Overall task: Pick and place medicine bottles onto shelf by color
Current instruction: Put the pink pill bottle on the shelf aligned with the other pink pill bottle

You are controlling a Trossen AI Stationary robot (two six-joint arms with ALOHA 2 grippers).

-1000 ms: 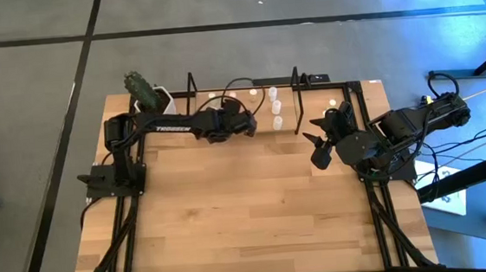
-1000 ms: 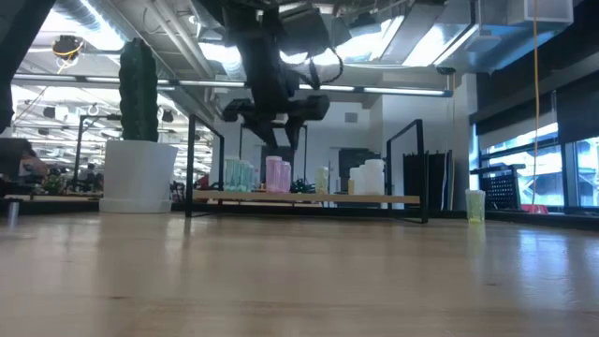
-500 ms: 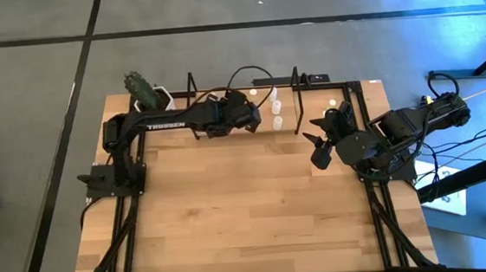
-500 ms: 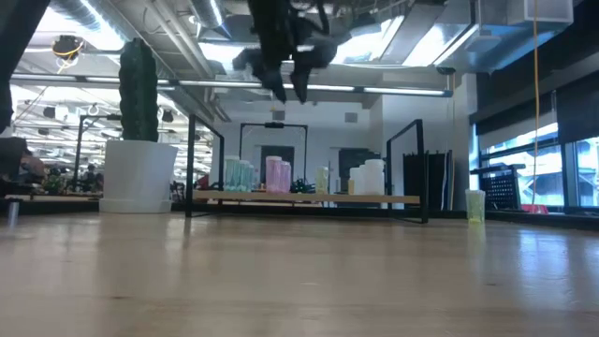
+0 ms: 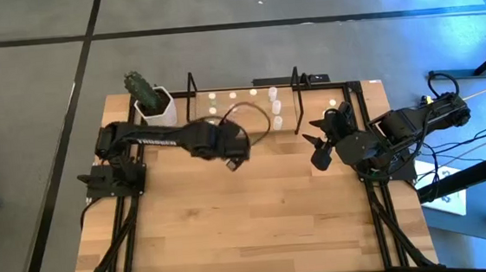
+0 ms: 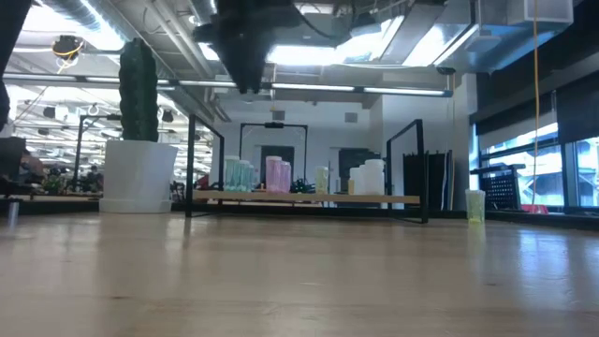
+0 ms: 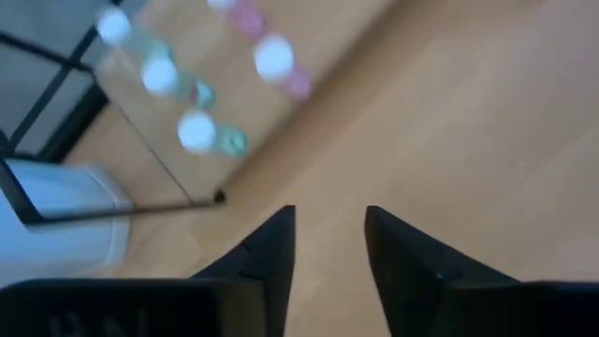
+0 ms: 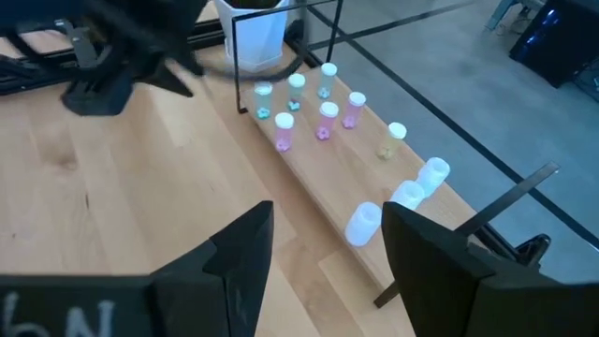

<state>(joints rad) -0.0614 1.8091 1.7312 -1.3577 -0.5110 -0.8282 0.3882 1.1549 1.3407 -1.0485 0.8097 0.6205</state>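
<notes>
The shelf (image 5: 245, 110), black wire with a wooden floor, stands along the table's far edge. Medicine bottles stand on its floor: green, pink (image 8: 327, 120), one yellow (image 8: 393, 139) and white (image 8: 407, 195). One more yellow bottle (image 6: 475, 204) stands on the table right of the shelf. My left gripper (image 5: 232, 160) hangs open over bare table just near of the shelf, with nothing between its fingers (image 7: 267, 257). My right gripper (image 5: 315, 143) waits open in the air right of the shelf, also empty (image 8: 318, 262).
A white pot with a cactus (image 5: 152, 104) stands at the shelf's left end. Black rails (image 5: 373, 186) run along both table sides. Bare wooden tabletop (image 5: 249, 214) stretches from the shelf to the near edge.
My left gripper has drawn back from over the shelf toward the table's near edge and risen, rolling as it went; in the low view it has climbed from just above the pink bottles to the picture's top. The bottles on the shelf stand as before.
</notes>
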